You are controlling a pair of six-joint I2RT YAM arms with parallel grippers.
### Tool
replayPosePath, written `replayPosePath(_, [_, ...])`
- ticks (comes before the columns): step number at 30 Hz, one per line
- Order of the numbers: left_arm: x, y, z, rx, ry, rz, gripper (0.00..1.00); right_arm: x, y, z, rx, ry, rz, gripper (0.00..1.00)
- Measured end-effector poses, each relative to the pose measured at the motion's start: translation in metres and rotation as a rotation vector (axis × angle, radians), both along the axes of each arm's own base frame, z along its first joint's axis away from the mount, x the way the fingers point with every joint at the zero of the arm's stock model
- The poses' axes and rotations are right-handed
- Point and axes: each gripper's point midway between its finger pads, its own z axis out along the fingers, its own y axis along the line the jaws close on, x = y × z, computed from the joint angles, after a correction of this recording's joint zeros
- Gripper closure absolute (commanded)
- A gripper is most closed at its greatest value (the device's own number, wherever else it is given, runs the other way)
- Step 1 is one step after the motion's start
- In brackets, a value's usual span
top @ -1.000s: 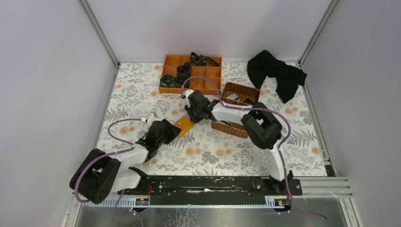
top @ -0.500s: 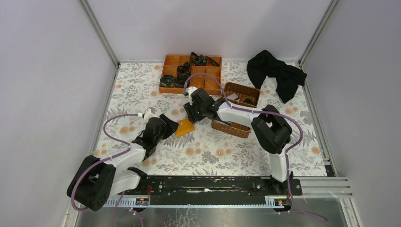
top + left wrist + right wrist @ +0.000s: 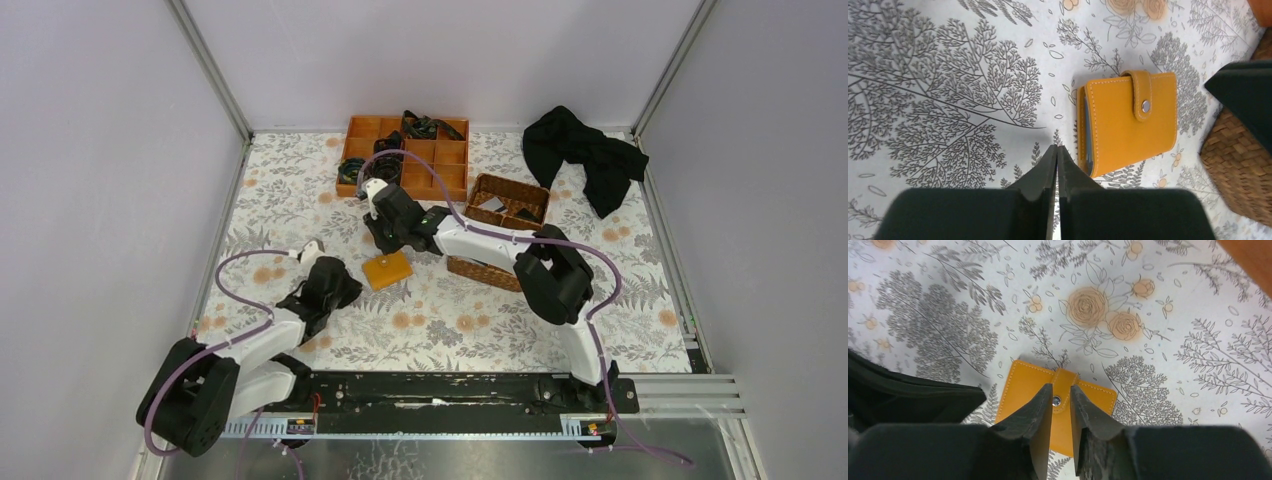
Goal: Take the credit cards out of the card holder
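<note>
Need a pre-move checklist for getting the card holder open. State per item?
1. Card holder lying flat, nothing gripping it: ok.
2. Snap strap undone: not ok. It is fastened and the holder is closed.
3. Left hand open for a grasp: not ok. Its fingertips are together, just beside the holder's edge.
4. Right hand lined up over the snap: ok. Its fingers are narrowly apart with nothing between them.
5. Wicker basket apart from the holder: ok.
6. Cards inside: cannot tell. Only a blue-grey edge shows at the holder's side.
</note>
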Motion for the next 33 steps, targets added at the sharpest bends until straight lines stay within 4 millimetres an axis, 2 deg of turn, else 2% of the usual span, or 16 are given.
replayPosePath(5, [-0.004,-0.002,0.010,-0.002,-0.037,-0.043,1.00,-0.002,-0.006,-0.018,-0.043,0.027,-0.007,0.74])
replayPosePath(11, [0.000,-0.029,0.024,-0.097,-0.096,-0.160,1.00,-0.003,-0.008,-0.021,-0.055,0.035,-0.010,0.59])
replayPosePath(15, [-0.004,-0.056,0.021,-0.203,-0.103,-0.274,1.00,-0.002,-0.006,-0.018,-0.052,0.034,-0.011,0.57])
replayPosePath(19, [-0.009,-0.069,0.012,-0.260,-0.076,-0.328,1.00,-0.002,-0.006,-0.017,-0.051,0.034,-0.011,0.57])
replayPosePath(24, [-0.011,-0.065,0.004,-0.239,-0.048,-0.310,1.00,-0.003,-0.007,-0.018,-0.056,0.039,-0.009,0.51])
replayPosePath(28, [-0.007,-0.057,0.013,-0.211,-0.082,-0.278,1.00,-0.004,-0.008,-0.020,-0.063,0.044,-0.006,0.49])
replayPosePath(31, [-0.004,-0.052,0.017,-0.190,-0.105,-0.255,1.00,-0.007,-0.008,-0.026,-0.078,0.052,-0.002,0.47])
replayPosePath(33, [-0.004,-0.049,0.013,-0.175,-0.094,-0.245,1.00,-0.009,-0.007,-0.034,-0.091,0.061,0.003,0.45])
